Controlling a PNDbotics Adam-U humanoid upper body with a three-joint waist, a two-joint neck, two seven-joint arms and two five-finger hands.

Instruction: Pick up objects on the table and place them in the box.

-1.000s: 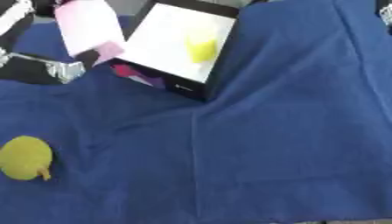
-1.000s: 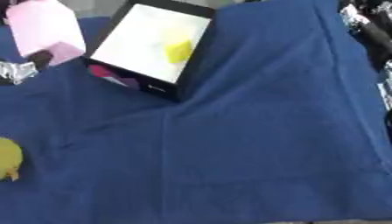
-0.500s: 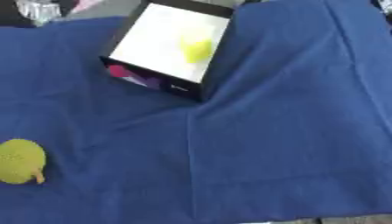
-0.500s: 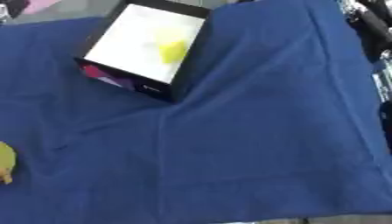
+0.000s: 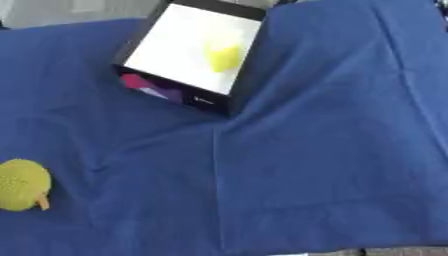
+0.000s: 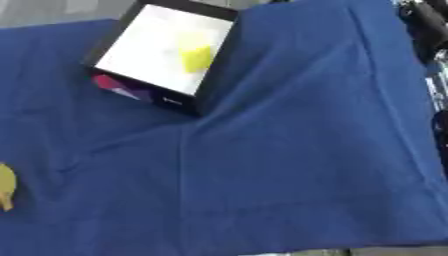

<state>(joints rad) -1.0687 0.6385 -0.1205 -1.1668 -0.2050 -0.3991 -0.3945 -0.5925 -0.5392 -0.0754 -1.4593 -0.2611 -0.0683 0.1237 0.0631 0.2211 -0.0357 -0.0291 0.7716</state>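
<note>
A black box (image 5: 206,101) with a white inside stands at the top centre of the blue cloth (image 5: 324,150), turned at an angle. A yellow object (image 5: 223,55) lies inside it. A round yellow fruit-like thing (image 5: 22,184) with a short stem rests on the cloth near the left edge, far from the box. My left hand shows in neither view. Something dark, part of my right arm or hand (image 6: 424,20), sits at the upper right edge of the right eye view, well away from both objects.
The blue cloth covers nearly the whole table and has folds running down its middle. Its front edge (image 5: 350,249) lies along the bottom of the view. Pale grey surface (image 5: 52,10) shows beyond the cloth at the top left.
My left hand, which held a pink object above the box's left side, has gone up and out of view at the top left. The box and the yellow fruit stay put.
</note>
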